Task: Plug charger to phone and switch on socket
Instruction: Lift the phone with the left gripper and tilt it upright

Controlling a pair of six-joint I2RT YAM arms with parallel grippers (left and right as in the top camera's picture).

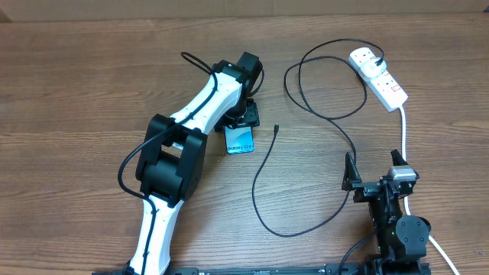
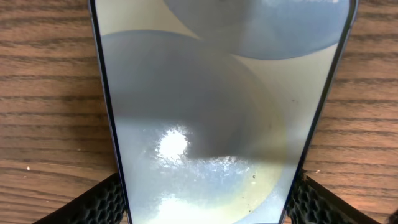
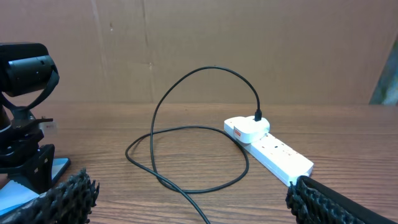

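The phone (image 1: 239, 140) lies on the wooden table with its blue-white screen up. In the left wrist view the phone (image 2: 205, 112) fills the frame. My left gripper (image 1: 246, 114) is over its far end, and its black fingers (image 2: 205, 208) press against both long edges. The charger cable (image 1: 263, 164) loops across the table. Its free connector tip (image 1: 276, 129) lies just right of the phone, and its plug (image 1: 380, 61) sits in the white socket (image 1: 378, 76). My right gripper (image 1: 374, 172) is open and empty at the front right; its wrist view shows the socket (image 3: 267, 146) and cable (image 3: 186, 130).
The socket's thick white lead (image 1: 403, 130) runs down past my right arm to the front edge. A brown cardboard wall (image 3: 249, 43) stands behind the table. My left arm (image 1: 176, 153) stretches diagonally across the left middle.
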